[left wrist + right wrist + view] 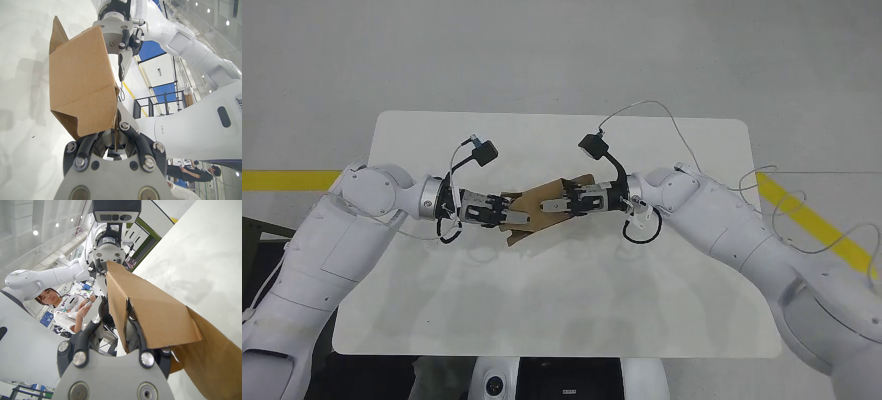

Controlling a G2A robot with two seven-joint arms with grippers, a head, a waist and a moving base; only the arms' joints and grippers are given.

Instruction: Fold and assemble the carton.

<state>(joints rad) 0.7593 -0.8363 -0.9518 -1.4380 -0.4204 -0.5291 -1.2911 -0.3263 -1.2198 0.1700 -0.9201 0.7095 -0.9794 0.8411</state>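
Carton [534, 212], half opened, hangs over the table's [542, 310] middle. The left gripper's [116, 123] jaws pinch one end; the right gripper's [115, 311] straddle the opposite wall, unclosed. Squaring step, probably; next needs a right-side clamp.

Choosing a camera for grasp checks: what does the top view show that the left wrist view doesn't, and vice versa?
Top view: the whole white table, with the carton held over its middle. Left wrist view: the left gripper clamped on the carton's edge, close up. Both: the carton, with the right gripper at its other end.
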